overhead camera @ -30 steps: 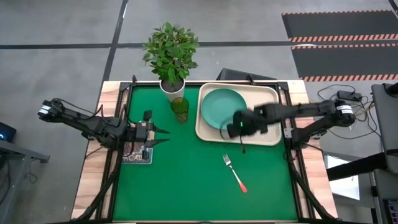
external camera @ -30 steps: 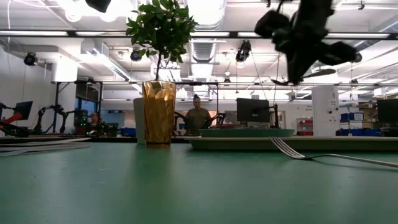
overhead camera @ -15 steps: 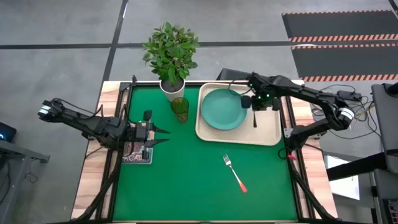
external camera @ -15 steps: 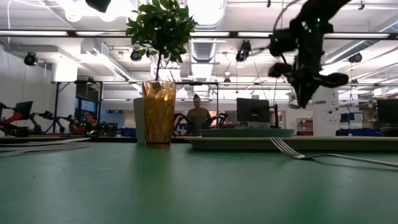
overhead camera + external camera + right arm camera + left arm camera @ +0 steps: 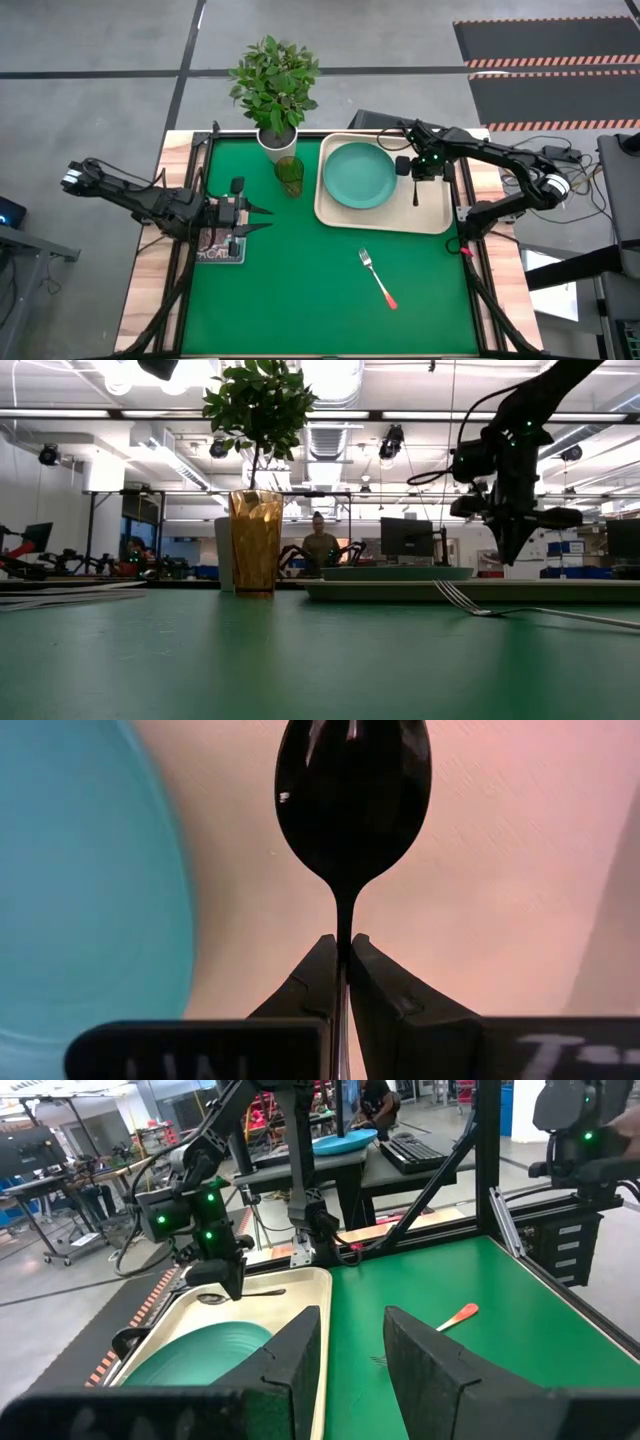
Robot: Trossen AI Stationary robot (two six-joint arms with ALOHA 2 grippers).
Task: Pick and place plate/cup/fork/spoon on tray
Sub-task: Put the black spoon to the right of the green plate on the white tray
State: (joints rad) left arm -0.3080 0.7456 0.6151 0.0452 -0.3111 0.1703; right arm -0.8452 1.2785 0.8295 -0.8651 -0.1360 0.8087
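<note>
The pale teal plate [image 5: 360, 175] lies on the left part of the cream tray [image 5: 436, 222]. My right gripper [image 5: 424, 170] is shut on the dark spoon [image 5: 417, 195] low over the tray's right part, beside the plate. The tinted cup [image 5: 289, 175] stands on its base on the green table left of the tray. The red-handled fork [image 5: 378, 278] lies flat on the table, near of the tray. My left gripper [image 5: 262, 219] is open and empty at the table's left. My right gripper pinches the spoon's thin handle [image 5: 343, 932] between its two fingers, just behind the oval bowl [image 5: 352, 790]. The fingers point down from above and lie across the handle. The spoon lies about level, its handle [image 5: 268, 1291] running toward the table's near edge. Whether it rests on the tray, I cannot tell.
A white pot with a leafy plant [image 5: 275, 90] stands at the far edge, behind the cup. A patterned mat [image 5: 220, 247] lies under my left gripper. Bare green table [image 5: 300, 300] spreads around the fork. People and other arms show in the room beyond.
My right gripper has carried the spoon from the tray's near edge toward the far right, past the plate, and has gone down over the tray's right part. The spoon stays in the shut fingers.
</note>
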